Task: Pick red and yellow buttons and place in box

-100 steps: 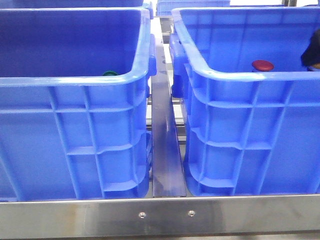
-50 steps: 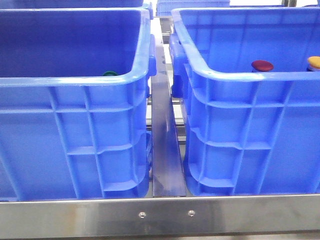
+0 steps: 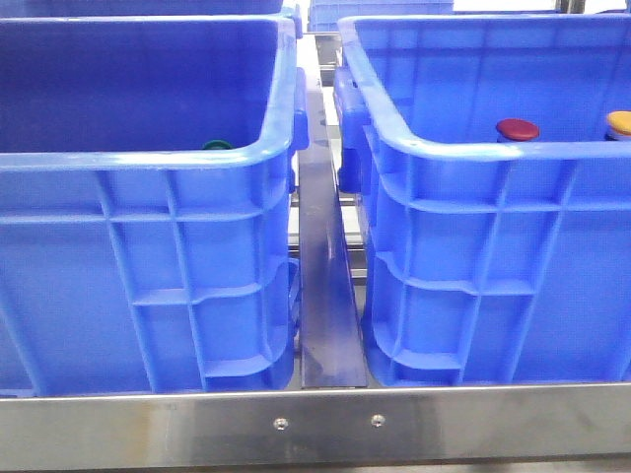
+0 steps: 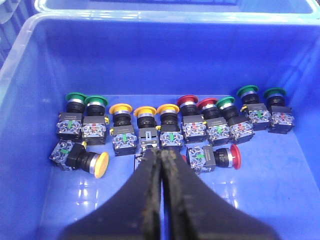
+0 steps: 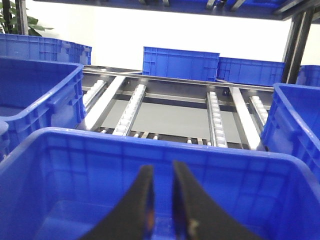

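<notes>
Nearest to you in the front view, a steel rail (image 3: 315,424) with two screws is running across the frame. Just behind it, two blue crates are sitting side by side, the left crate (image 3: 148,168) and the box (image 3: 473,158) on the right, with a metal divider strip (image 3: 325,286) lying between them. The tall ribbed near walls are blocking most of your view into both crates.

Over the box's near rim you are seeing only the caps of the red button (image 3: 518,129) and, near the frame's right edge, the yellow button (image 3: 620,122); both are sitting inside the box, well apart from each other. A sliver of a green cap (image 3: 217,145) is showing above the left crate's rim.

From the left wrist view, the left gripper (image 4: 162,155) is hanging above a crate floor with its fingers pressed together and nothing between them. Below it, a row of spare buttons (image 4: 170,125) with green, yellow and red mushroom caps on dark bodies is standing upright, and three more are lying on their sides.

From the right wrist view, the right gripper (image 5: 161,172) is showing a narrow gap between its fingers and is holding nothing. Beyond it, roller tracks (image 5: 215,117) and further crates (image 5: 181,64) are standing at the back.
</notes>
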Controlling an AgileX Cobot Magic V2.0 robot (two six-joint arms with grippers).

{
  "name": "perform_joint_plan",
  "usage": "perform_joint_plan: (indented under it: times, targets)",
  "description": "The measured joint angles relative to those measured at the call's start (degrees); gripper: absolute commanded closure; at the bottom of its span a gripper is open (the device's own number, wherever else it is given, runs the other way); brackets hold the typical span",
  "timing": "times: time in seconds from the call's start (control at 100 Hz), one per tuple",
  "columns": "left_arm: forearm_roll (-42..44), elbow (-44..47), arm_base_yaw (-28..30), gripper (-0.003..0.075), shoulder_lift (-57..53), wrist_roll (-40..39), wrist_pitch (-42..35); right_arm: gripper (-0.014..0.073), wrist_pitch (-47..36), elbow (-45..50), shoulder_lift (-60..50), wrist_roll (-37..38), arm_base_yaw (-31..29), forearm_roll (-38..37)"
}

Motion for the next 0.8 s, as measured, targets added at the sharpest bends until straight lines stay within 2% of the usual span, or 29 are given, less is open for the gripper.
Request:
perform_joint_plan:
  times: [0.8]
  targets:
    - [0.0, 0.0, 0.0, 0.0741, 0.0, -0.1, 0.0, 0.0663, 0.0, 0.0, 0.0, 0.0, 0.0, 0.0]
